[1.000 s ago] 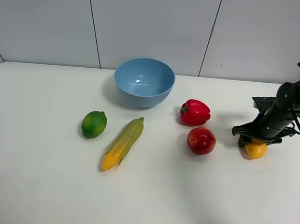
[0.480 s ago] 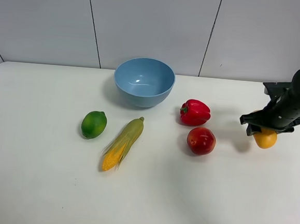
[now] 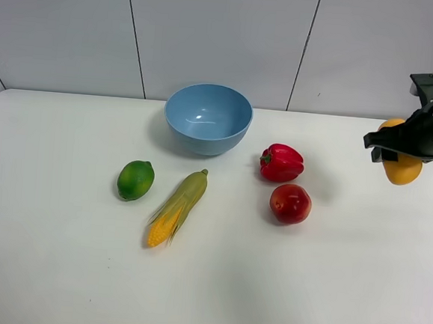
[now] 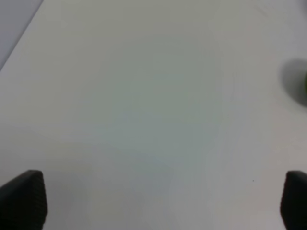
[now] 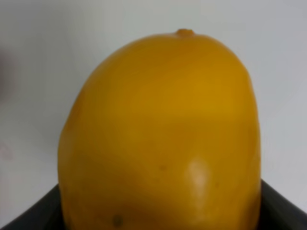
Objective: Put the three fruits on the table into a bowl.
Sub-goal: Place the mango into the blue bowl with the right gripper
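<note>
White worktop (image 3: pixel 51 261) in the high view: my right hand (image 3: pixel 394 150) had lifted the mango (image 3: pixel 402 170) clear since a second earlier, pinching it near the right edge, long axis roughly upright. Left wrist: left hand (image 4: pixel 153 203) spread. Right wrist: mango's nub pointed away from the hand.

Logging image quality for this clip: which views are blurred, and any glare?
Exterior high: sharp, evenly lit, small glare inside the round light blue bowl. Left wrist: soft focus over the plain white tabletop. Right wrist: oblong yellow-orange fruit fills the frame, slightly soft, one pale highlight.
</note>
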Controlling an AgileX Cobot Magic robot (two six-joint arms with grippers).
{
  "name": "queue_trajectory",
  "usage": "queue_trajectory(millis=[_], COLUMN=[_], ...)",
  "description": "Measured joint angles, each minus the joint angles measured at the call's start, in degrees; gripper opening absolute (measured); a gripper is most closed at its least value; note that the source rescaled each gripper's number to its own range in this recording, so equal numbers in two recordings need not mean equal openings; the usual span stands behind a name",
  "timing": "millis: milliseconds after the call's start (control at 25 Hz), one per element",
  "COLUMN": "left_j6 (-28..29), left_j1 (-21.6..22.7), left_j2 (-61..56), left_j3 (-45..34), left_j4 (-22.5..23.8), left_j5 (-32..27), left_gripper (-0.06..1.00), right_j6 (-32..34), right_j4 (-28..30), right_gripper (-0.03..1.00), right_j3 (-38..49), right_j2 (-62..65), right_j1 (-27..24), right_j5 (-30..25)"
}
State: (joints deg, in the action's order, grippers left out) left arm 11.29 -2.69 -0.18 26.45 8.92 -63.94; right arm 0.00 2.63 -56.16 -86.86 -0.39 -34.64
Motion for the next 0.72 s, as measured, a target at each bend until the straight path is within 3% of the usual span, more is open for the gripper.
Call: queue_trajectory(millis=[200, 480, 720], left_j6=[0.04, 0.04, 0.04], left_j1=[0.00, 0.00, 0.00], left_j2=[0.00, 0.00, 0.00], left_j3=[0.00, 0.00, 0.00], left_j4=[0.00, 0.00, 0.00], left_j5=[0.00, 0.00, 0.00], left_gripper=[1.00, 1.00, 1.00], right_j6=[0.00, 0.00, 0.00], right_j4=[-1.39, -4.38, -4.51], right_gripper=[0.04, 0.04, 0.04], right_j3=[0.00, -0.28, -7.58], right_j2=[3.92, 5.01, 5.01], right_j1=[4.12, 11.28, 16.78], right_j5=[0.49, 6.95, 9.66])
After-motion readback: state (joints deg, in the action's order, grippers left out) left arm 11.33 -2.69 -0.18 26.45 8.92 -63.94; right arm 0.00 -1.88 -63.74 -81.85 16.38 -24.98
